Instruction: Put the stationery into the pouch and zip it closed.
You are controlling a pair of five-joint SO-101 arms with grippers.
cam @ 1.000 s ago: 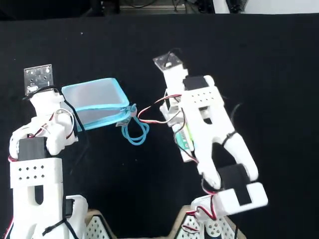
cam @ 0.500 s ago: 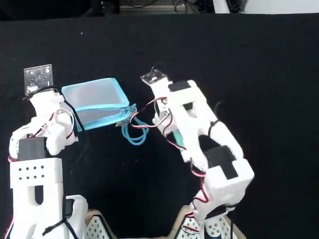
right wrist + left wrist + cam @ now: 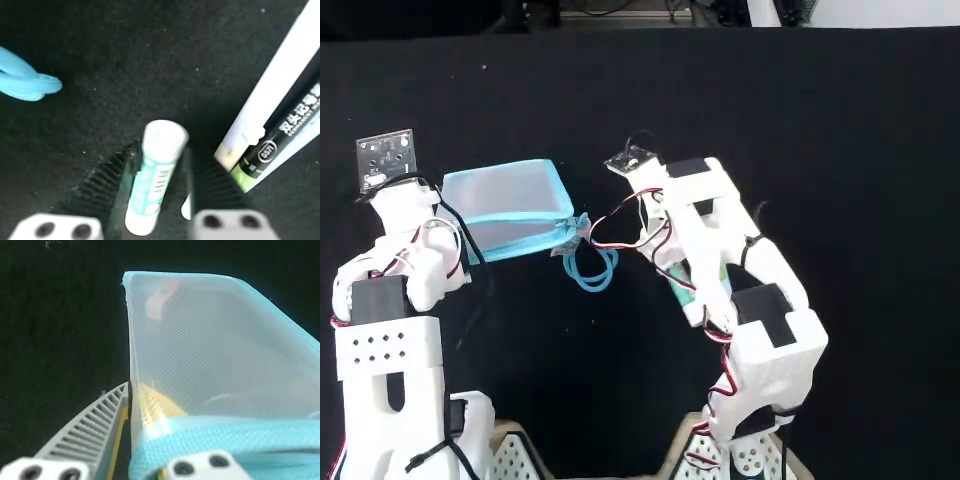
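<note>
The translucent pouch point(image 3: 510, 205) with light-blue trim lies at the left of the black table, a blue cord loop point(image 3: 590, 266) at its near right corner. My left gripper point(image 3: 470, 243) is shut on the pouch's point(image 3: 210, 355) left edge, a ribbed finger point(image 3: 90, 435) beside the trim. My right gripper point(image 3: 157, 150) is closing on a white tube with green print point(image 3: 152, 180), just above the cloth, right of the cord loop point(image 3: 25, 82). In the high view that tube point(image 3: 686, 282) shows under the right arm. A white pen point(image 3: 280, 85) and a black-and-green marker point(image 3: 280, 140) lie close beside it.
Black cloth point(image 3: 840, 150) covers the whole table, with open room at the back and on the right. The right arm point(image 3: 720, 250) stretches across the middle, and the arm bases stand at the front edge.
The right arm has swung left, towards the pouch's corner, and its gripper is closing on the tube. The left arm has shifted slightly left and keeps its hold on the pouch.
</note>
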